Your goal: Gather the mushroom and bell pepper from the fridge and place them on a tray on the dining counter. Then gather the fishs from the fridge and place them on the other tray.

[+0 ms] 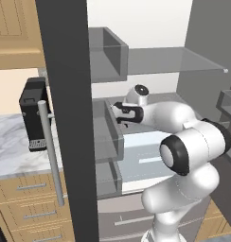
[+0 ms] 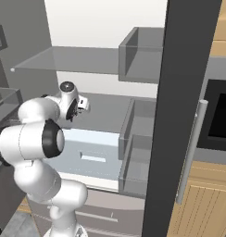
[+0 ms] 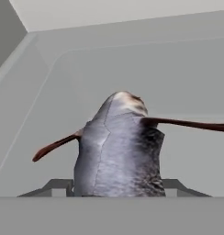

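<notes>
A silvery-grey fish [image 3: 118, 151] with thin red-brown fins stands close up between my fingertips [image 3: 56, 187] in the hand view, its head pointing away over the grey fridge shelf. My gripper [image 3: 117, 188] is shut on the fish. The gripper [image 1: 121, 113] reaches inside the open fridge [image 1: 179, 61], just above the middle shelf and near the left door's bins. From the right base the gripper [image 2: 82, 107] hangs over the same shelf [image 2: 105, 111]. Mushroom, bell pepper, both trays and the dining counter are out of view.
The fridge's open doors [image 1: 65, 94] [image 2: 179, 92] stand on either side of the arm, with bar handles [image 1: 51, 151] and door bins [image 1: 108, 137]. A pale crisper drawer [image 1: 146, 160] lies below the shelf. A black appliance [image 1: 34, 113] stands on the marbled counter [image 1: 13, 142] to the left.
</notes>
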Controlling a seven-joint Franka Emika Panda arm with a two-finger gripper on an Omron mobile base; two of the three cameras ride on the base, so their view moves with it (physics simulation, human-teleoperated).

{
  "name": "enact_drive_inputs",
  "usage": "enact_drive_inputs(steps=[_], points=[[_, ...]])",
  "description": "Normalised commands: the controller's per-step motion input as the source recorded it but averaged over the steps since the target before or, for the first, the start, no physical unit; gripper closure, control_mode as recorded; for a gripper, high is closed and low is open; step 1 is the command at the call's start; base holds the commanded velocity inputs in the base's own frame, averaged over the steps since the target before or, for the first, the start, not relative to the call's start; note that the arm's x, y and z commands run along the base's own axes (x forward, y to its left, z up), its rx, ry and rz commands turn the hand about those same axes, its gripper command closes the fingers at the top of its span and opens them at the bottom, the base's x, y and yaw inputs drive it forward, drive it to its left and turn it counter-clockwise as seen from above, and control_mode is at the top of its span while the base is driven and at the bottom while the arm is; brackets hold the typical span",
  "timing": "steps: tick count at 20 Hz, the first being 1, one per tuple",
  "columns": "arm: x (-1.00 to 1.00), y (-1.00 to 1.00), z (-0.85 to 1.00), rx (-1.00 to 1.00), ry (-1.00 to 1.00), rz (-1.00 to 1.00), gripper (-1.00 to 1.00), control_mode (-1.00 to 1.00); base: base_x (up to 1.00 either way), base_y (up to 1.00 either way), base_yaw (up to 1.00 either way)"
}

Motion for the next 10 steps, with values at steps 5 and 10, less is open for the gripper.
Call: enact_drive_inputs(steps=[5, 10], points=[[-0.58, -0.32, 0.0, 0.0, -0.04, 0.0, 1.0, -1.0, 0.0, 0.0, 0.0], [-0.69, -0.4, 0.11, 0.0, -0.01, -0.01, 1.0, -1.0, 0.0, 0.0, 0.0]])
